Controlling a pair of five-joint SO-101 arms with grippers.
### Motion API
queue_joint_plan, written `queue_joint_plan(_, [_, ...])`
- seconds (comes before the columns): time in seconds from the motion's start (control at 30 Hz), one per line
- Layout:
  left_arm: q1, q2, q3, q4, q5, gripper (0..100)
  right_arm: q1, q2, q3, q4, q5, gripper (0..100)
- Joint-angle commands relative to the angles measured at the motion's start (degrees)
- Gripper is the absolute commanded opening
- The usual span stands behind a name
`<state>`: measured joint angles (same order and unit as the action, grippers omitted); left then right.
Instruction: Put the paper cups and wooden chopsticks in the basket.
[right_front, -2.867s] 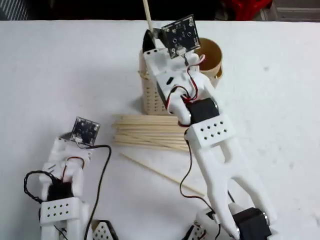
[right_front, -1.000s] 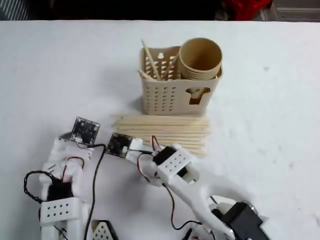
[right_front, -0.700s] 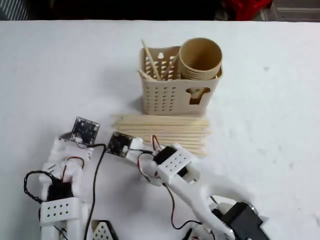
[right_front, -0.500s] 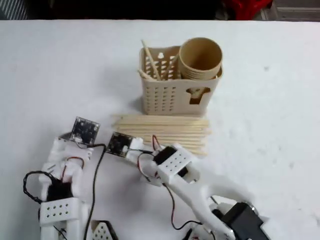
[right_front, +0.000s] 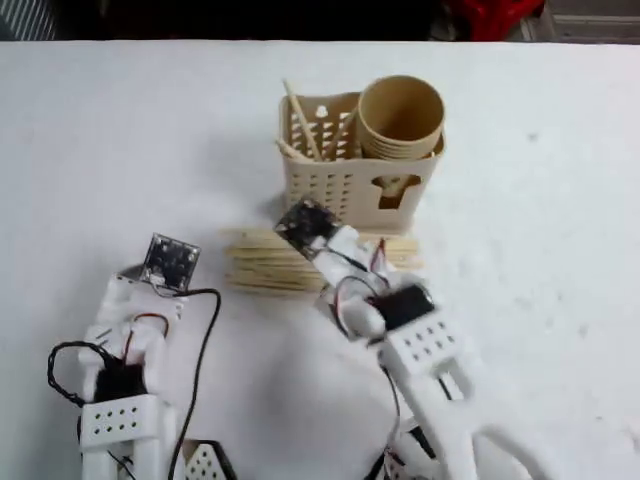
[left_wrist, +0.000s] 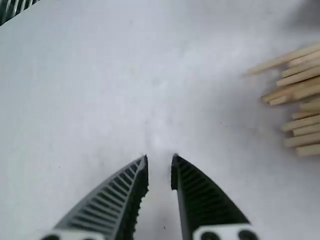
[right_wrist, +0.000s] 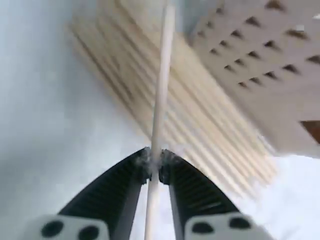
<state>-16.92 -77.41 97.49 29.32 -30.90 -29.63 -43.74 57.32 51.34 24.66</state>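
A cream perforated basket stands at the middle back of the table, with stacked paper cups and a few wooden chopsticks standing in it. A pile of chopsticks lies flat just in front of it. My right arm hangs over that pile, close to the basket's front wall. My right gripper is shut on one chopstick that points toward the basket, above the pile. My left gripper rests slightly open over bare table, holding nothing.
The left arm sits at the front left, with a black cable looping beside it. Chopstick ends lie off to one side of the left gripper. White table stretches to the left and right of the basket.
The right arm has swung from the front middle of the table up over the chopstick pile toward the basket, carrying one chopstick. The left arm has not moved.
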Motion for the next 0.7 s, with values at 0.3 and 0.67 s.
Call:
queue_joint_plan(0.3, [0.40,-0.84,-0.18,0.09,-0.53,9,1.63,-30.11,4.48,1.45,-8.62,1.7])
queue_joint_plan(0.67, [0.48,-0.84,-0.18,0.26,-0.53,9,1.10,-37.67,-11.78,-1.27,-8.53,1.7])
